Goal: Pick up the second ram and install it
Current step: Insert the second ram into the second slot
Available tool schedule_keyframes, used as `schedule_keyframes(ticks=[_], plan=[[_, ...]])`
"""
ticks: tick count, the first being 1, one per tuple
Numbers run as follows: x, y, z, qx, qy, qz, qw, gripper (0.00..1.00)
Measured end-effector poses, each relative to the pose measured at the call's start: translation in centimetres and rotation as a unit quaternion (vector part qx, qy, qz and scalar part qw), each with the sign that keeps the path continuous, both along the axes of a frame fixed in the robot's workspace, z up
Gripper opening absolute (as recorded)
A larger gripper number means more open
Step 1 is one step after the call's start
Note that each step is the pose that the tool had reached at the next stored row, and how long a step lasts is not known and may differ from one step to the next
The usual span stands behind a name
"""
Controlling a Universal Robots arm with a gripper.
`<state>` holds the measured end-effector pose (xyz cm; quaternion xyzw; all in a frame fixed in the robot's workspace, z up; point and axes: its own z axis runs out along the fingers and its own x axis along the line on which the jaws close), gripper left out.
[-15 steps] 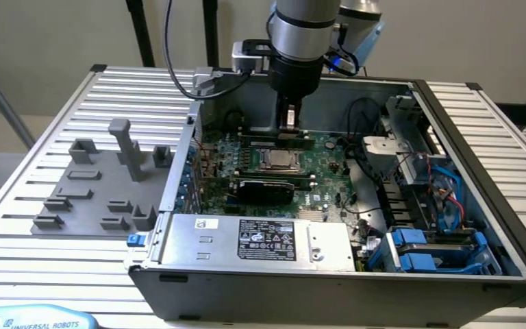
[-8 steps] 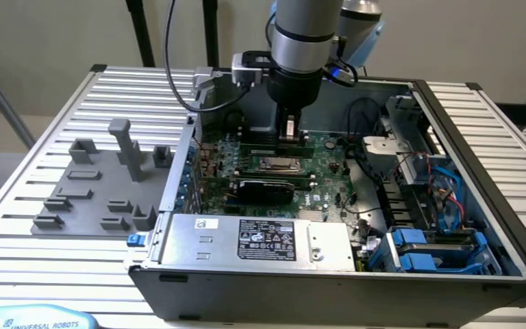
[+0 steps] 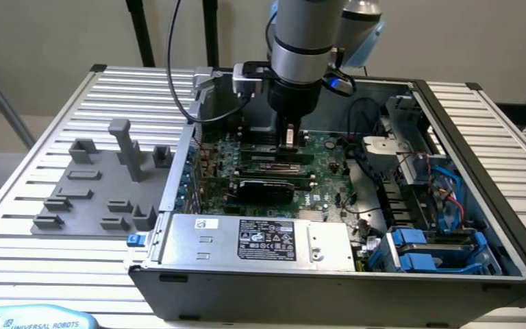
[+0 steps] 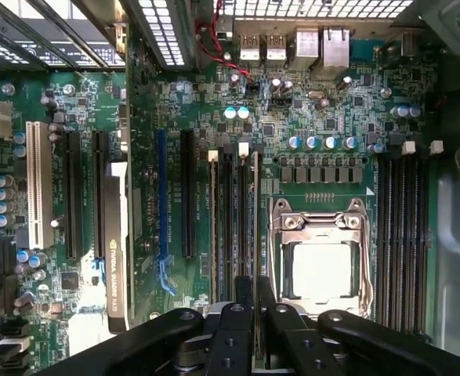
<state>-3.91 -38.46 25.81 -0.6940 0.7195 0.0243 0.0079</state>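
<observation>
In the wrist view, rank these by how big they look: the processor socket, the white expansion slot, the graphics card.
Largest to smallest as they look:
1. Processor socket, with its metal frame.
2. Graphics card, seen edge-on, so its real bulk is hidden.
3. White expansion slot, long but narrow.

An open computer case [image 3: 482, 205] is seen on a slatted metal table [image 3: 25, 226], with a grey fixture block [image 3: 98, 192] set beside it toward the exterior view's left. A silver power supply [image 3: 263, 240] is mounted along the case's near edge, and blue drive brackets [image 3: 418, 250] are placed at its near corner toward the exterior view's right. On the green motherboard [image 4: 324, 102], an occupied processor socket [image 4: 321, 266] is flanked by black memory slots [image 4: 402, 235], while a black graphics card [image 4: 116, 251] is seated among the expansion slots.
</observation>
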Motion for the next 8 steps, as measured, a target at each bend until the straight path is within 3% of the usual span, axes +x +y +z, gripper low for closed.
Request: schedule_keyframes(ticks=[8], plan=[[0.0, 0.00, -1.45, -0.0002, -0.0001, -0.004, 1.0000, 0.13]])
